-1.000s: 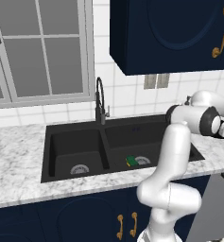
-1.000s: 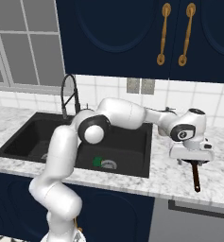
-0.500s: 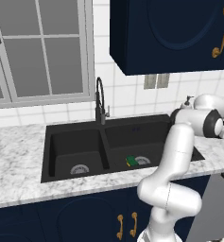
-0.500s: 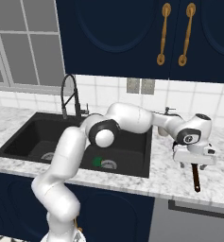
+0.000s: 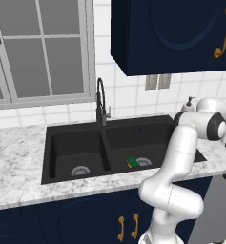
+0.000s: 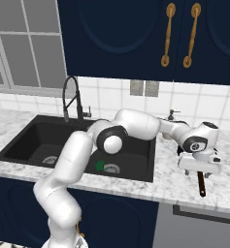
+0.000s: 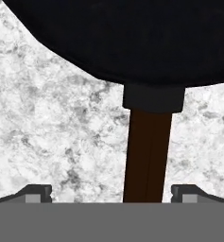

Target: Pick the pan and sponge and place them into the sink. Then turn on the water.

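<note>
The black pan [image 7: 123, 38] lies on the marble counter right of the sink, its dark brown handle [image 7: 149, 151] running down between my fingertips [image 7: 38, 191]. My gripper [image 7: 112, 194] is open and straddles the handle low over it, without touching. From the right base view, the gripper [image 6: 200, 168] hangs over the pan, whose handle [image 6: 201, 185] sticks out toward the counter's front. The green sponge [image 6: 100, 165] [image 5: 132, 162] lies in the right basin of the black sink [image 6: 19, 145] [image 5: 47, 143] beside the drain. The water is out of view.
A dark gooseneck faucet [image 6: 69, 97] [image 5: 101, 100] rises behind the sink's divider. A soap dispenser [image 6: 171, 115] [image 5: 188, 103] stands at the back wall near the pan. Dark upper cabinets hang overhead. A window is at the left.
The hand has sunk lower and a little to the right, closer over the pan handle. Jaws stayed open. The sponge has not moved.
</note>
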Controlling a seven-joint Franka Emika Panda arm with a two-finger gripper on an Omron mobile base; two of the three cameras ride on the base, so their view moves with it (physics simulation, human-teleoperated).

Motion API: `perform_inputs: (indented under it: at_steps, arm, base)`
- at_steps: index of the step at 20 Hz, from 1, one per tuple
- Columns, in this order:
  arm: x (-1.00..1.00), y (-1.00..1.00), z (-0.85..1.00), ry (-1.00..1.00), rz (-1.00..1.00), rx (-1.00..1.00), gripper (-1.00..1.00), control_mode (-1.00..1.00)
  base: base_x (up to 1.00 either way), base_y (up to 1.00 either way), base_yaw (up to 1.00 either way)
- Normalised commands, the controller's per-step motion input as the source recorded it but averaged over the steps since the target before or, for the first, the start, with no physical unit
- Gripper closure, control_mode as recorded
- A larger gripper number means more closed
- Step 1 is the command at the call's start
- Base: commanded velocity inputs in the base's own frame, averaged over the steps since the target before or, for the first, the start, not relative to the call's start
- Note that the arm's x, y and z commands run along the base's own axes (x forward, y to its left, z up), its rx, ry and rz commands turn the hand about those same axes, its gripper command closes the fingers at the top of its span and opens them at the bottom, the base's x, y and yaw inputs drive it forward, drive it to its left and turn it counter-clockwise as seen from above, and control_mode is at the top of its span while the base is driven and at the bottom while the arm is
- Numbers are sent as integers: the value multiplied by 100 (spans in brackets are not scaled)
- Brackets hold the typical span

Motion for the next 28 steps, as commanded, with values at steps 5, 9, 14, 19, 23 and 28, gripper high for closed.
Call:
perform_inputs:
  at_steps: [5, 9, 14, 19, 23, 28]
  arm:
    - [8, -7, -14, 0, 0, 3, -100, -100]
    - [7, -11, -14, 0, 0, 3, -100, -100]
    - [1, -1, -2, 0, 0, 0, 100, -100]
    - [0, 0, 0, 0, 0, 0, 100, -100]
    - [-2, 8, 3, -3, 2, 0, 100, -100]
    - [-19, 24, 30, -17, 8, 0, 100, -100]
  base:
    - [0, 0, 0]
    - [0, 0, 0]
    - [0, 0, 0]
    - [0, 0, 0]
    - [0, 0, 0]
    - [0, 0, 0]
